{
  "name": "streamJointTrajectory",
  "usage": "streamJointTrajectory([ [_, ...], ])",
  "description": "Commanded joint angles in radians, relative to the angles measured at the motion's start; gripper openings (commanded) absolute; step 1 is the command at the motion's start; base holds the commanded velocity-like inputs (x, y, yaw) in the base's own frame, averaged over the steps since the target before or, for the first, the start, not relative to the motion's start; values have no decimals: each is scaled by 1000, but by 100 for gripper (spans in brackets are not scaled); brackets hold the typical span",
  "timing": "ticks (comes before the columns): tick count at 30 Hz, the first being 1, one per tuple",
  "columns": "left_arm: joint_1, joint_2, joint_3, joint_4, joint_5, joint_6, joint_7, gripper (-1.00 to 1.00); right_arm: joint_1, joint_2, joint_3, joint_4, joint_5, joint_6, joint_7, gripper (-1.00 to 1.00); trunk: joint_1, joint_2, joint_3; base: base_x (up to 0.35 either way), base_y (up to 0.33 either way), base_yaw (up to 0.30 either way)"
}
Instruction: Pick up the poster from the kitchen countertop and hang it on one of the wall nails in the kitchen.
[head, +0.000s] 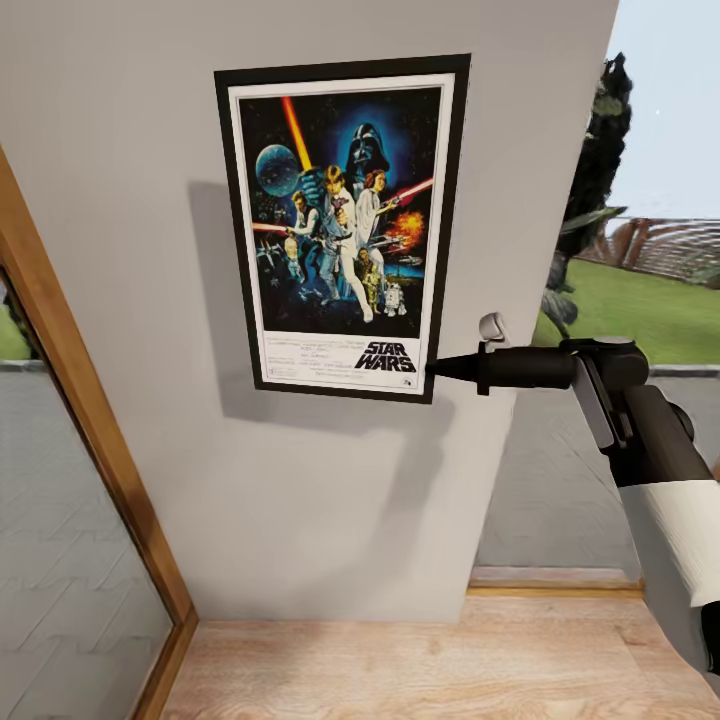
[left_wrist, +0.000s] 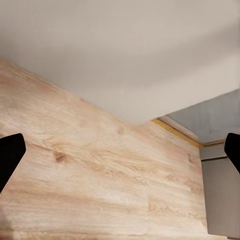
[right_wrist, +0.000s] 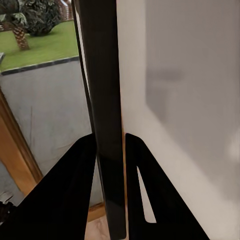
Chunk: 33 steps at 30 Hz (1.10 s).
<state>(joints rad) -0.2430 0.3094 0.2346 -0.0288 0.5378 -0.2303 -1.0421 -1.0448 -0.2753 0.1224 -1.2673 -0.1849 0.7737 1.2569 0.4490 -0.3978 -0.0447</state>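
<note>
The Star Wars poster (head: 340, 225) stands upright and a little out from the pale grey wall (head: 530, 130), casting a shadow down and to the left. My right gripper (head: 437, 368) reaches in from the right and is shut on the frame's lower right edge. The right wrist view looks along that black frame edge (right_wrist: 102, 90), pinched between the two dark fingers (right_wrist: 75, 170). My left gripper (left_wrist: 121, 155) is open over the wood floor (left_wrist: 90, 170) with nothing between its fingers. No nail can be made out on the wall. The kitchen countertop is out of view.
A wooden door or window frame (head: 90, 420) with glass runs down the left of the wall. At the right, a glazed opening (head: 650, 300) looks out on grass and plants. Light wood floor (head: 420, 670) lies below the wall.
</note>
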Motion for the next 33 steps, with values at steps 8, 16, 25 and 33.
streamJointTrajectory([
  [8, -2, 0, 8, 1, -8, -6, -3, 100, -1, -1, 2, 0, -7, 9, 1, -100, 1, -2, -2, 200, 195, 0],
  [16, -2, 1, 8, 1, -8, -6, -3, 100, -1, -1, 2, 0, -7, 9, 1, -100, 1, -2, -2, 73, 68, 0],
  [25, -2, 1, 8, 1, -8, -6, -3, 100, -1, 0, 2, 0, -8, 9, 1, -100, 1, -2, -2, 161, 132, 0],
  [33, -2, 1, 8, 1, -8, -6, -3, 100, -1, 0, 2, 0, -8, 9, 1, -100, 1, -2, -2, 33, 28, 0],
])
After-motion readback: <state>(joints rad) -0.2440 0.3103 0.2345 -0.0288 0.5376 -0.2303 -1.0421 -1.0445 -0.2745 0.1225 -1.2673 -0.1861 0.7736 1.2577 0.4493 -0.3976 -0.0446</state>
